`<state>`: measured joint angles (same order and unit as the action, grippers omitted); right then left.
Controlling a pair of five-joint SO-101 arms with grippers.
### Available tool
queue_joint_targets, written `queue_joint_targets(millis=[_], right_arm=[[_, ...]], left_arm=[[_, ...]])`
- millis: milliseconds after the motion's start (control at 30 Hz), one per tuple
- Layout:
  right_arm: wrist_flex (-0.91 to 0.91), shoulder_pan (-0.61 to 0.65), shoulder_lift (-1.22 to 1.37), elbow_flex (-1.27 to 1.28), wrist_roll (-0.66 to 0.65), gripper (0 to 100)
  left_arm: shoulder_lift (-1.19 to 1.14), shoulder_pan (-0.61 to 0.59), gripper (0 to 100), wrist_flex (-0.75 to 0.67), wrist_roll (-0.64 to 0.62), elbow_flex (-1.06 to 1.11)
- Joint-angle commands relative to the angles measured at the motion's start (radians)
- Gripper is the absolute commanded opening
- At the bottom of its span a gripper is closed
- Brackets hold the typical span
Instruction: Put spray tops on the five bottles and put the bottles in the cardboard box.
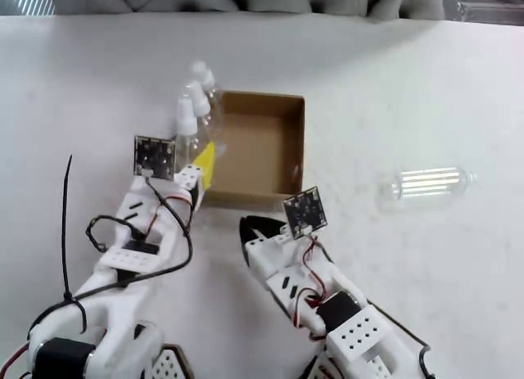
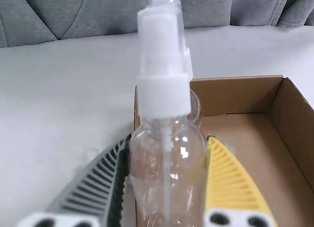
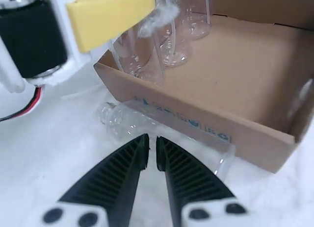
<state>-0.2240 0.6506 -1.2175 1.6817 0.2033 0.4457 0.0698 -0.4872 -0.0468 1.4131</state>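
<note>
My left gripper is shut on a clear bottle with a white spray top, held upright at the left wall of the cardboard box. Two more topped bottles stand just behind it along that wall; their bases rest on the box floor. A clear bottle without a top lies on the table against the box's near wall, just beyond my right gripper, which is shut with nothing in it. Another clear bottle lies on its side at the right.
The cardboard box is open-topped, with bare floor across its middle and right. The left arm's yellow finger hangs over the box's near left corner. The white table is bare behind the box. Grey cushions line the far edge.
</note>
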Motion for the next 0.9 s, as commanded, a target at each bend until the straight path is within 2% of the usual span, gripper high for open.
queue_joint_targets(millis=[0, 133, 367, 700, 867], right_arm=[[-0.004, -0.010, 0.005, 0.008, -0.003, 1.5], [-0.004, -0.010, 0.005, 0.008, -0.003, 1.5], [-0.004, -0.010, 0.005, 0.008, -0.003, 1.5], [-0.004, -0.010, 0.005, 0.008, -0.003, 1.5], [-0.004, -0.010, 0.005, 0.008, -0.003, 1.5]], left_arm=[[0.004, -0.008, 3, 0.008, 0.018, -0.008], [0.004, -0.008, 4, 0.008, 0.020, -0.006], [0.004, -0.008, 22, 0.014, 0.014, 0.005], [0.012, -0.012, 23, 0.012, 0.020, 0.015], [0.012, -0.050, 23, 0.012, 0.020, 0.012]])
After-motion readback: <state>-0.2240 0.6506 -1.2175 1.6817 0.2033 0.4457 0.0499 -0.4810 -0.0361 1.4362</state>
